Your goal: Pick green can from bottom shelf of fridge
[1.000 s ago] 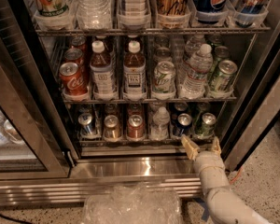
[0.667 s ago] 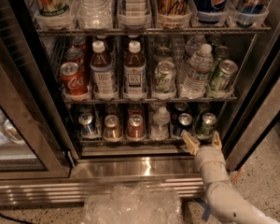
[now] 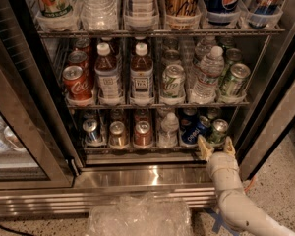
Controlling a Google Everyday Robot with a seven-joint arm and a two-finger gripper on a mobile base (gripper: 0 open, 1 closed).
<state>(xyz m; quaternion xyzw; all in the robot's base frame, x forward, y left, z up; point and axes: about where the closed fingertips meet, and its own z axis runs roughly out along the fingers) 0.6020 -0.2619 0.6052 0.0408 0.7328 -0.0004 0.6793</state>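
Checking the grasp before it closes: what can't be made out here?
Camera view:
Green can: base hidden by the open gripper at the bottom shelf's right end; contact unclear.
Back-row cans: hidden by front cans.
Top bottles: cut off by the upper edge.
Arm: cut off by the lower edge.

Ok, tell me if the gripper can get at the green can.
Probably yes. The open gripper is at the front of the bottom shelf, its fingers lined up either side of the green can, with nothing between; the blue can crowds it.
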